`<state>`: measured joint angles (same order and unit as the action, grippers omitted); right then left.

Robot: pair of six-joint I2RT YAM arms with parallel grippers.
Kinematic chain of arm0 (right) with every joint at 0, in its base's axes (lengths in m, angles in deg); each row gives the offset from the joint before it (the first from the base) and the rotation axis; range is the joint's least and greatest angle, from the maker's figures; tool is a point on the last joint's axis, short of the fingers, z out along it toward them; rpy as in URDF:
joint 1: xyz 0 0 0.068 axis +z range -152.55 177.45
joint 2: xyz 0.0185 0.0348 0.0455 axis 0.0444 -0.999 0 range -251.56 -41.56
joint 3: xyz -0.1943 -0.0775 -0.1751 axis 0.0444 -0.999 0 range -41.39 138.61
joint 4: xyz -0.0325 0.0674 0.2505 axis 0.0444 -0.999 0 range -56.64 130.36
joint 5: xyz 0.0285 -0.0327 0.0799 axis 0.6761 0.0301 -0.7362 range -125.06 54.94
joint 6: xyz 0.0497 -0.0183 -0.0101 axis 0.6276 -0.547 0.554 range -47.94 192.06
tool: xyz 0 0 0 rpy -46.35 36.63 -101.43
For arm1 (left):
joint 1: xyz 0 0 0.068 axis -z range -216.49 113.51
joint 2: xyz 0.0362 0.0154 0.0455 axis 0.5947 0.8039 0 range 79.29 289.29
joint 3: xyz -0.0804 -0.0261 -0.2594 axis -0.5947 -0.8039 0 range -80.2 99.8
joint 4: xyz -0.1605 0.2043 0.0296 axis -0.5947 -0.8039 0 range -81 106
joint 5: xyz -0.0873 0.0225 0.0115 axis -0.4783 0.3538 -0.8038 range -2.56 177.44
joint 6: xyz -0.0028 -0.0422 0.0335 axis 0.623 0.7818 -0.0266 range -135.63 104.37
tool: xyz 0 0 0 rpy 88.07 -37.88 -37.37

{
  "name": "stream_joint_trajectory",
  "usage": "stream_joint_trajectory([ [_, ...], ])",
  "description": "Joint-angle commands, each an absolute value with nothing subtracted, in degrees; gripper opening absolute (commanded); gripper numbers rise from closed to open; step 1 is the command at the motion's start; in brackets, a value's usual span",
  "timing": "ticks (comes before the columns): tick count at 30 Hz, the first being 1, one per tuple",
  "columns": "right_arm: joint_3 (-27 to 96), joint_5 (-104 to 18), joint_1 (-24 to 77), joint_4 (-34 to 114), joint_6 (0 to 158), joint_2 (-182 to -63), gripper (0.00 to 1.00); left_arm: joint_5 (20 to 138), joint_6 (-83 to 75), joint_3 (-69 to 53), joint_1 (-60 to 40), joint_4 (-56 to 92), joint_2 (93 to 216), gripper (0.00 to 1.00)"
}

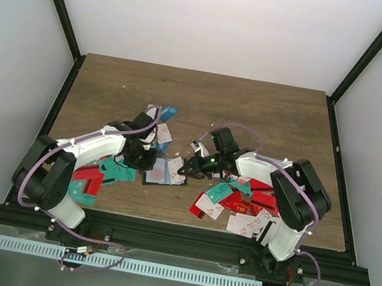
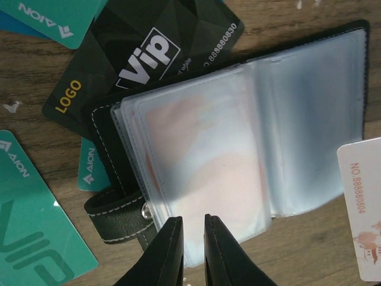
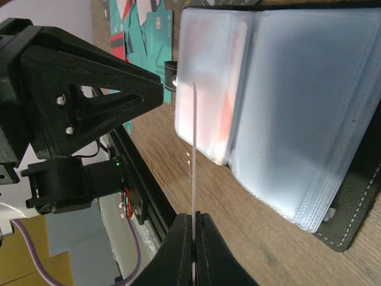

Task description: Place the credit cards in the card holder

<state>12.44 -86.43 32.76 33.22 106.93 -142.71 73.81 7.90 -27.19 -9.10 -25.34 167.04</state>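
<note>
Misfeed looms: right jaws pinch 1 white card (image 3: 194, 149) edge-on before floppy sleeves (image 3: 297, 107) of the card holder (image 3: 354, 205); left jaws' hold I cannot tell.

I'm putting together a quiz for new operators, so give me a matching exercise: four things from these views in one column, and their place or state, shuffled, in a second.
Things
1. white card
2. black VIP card
3. card holder
4. teal VIP card

Places or states
A. lies open, clear sleeves up
B. flat at the lower left of the left wrist view
C. pinched edge-on in the right gripper
D. partly under the holder's cover

Pairs: 1-C, 2-D, 3-A, 4-B
</note>
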Motion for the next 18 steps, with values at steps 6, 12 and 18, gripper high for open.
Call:
stream_joint_trajectory([
  [6,16.57,-86.33,34.04,33.89,104.83,-147.61,0.01,76.02,6.64,-28.08,-9.38,-22.67,169.61,0.11],
  [12,18.10,-86.59,34.19,33.11,104.23,-149.67,0.01,76.95,5.70,-28.36,-9.38,-22.83,170.71,0.09],
  [18,19.05,-87.16,34.41,32.84,104.26,-151.30,0.01,78.45,5.26,-29.38,-9.35,-22.97,170.99,0.05],
])
